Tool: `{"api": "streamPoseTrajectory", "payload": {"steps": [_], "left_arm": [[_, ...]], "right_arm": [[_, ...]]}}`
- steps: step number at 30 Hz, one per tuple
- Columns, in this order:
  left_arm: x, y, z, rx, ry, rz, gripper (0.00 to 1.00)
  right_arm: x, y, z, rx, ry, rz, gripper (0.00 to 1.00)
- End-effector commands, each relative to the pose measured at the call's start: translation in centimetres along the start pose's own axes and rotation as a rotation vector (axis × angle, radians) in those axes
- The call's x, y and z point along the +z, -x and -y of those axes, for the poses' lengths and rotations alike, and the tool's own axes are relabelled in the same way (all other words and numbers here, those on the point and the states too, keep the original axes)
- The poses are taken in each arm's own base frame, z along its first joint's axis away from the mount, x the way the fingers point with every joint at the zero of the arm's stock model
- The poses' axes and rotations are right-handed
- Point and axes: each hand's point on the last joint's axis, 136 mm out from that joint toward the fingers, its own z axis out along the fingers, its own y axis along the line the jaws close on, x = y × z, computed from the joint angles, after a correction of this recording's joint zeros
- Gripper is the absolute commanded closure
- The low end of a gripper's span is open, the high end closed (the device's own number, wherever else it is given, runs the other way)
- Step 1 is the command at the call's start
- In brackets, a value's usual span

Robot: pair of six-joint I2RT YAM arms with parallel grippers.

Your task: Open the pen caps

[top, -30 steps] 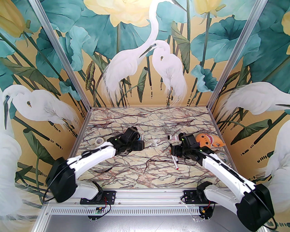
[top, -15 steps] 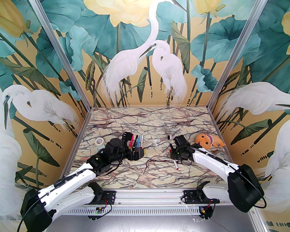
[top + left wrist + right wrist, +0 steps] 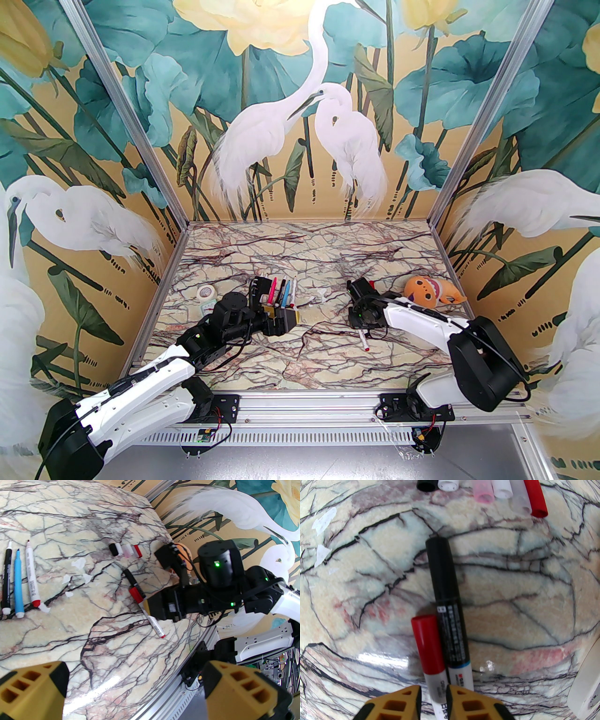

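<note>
1. Evidently the right fingers point(image 3: 400, 702) are pinched on the white barrel of the red-capped pen point(image 3: 431, 658), right of the worktop's point(image 3: 522, 585) centre, likely to anchor it while the cap is pulled.
2. Meanwhile the left fingers point(image 3: 35, 686) stand wide apart and empty near the worktop's middle, probably ready for that cap.
3. Touching it lies a black pen point(image 3: 447, 601), seemingly capped too.
4. Loose caps point(image 3: 482, 491) sit in a row nearer the far edge; uncapped pens point(image 3: 18, 583) lie parallel, left of centre.
5. All are smooth, hard plastic cylinders, likely to roll on the glossy marble-patterned surface.
</note>
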Motion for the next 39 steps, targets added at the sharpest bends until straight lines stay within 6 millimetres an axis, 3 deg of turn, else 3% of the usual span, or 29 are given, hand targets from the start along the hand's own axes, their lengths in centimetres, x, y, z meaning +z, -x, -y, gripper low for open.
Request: {"api": "streamPoseTrajectory", "payload": {"steps": [1,20,28,35,39], "left_arm": [[0.4,0.0,0.7,-0.022,-0.048,-0.011,0.01],[0.8,-0.9,0.4,-0.031,-0.054,-0.048,0.0],[1.5,-2.2,0.0,-0.083,-0.082,-0.073,0.0],[1.8,-2.6,0.2,-0.111,-0.119,-0.082,0.01],[2.2,-3.0,0.5,-0.123,-0.145,-0.082,0.01]], "right_arm": [[0.0,0.8,-0.1,-0.032,-0.029,0.01,0.73],[1.7,1.9,-3.1,-0.152,-0.084,-0.012,0.72],[2.7,2.1,-4.1,-0.19,-0.105,-0.023,0.68],[2.3,2.8,-4.4,-0.191,-0.099,0.006,0.73],[0.8,3.6,-4.9,-0.176,-0.066,0.056,0.76]]}}
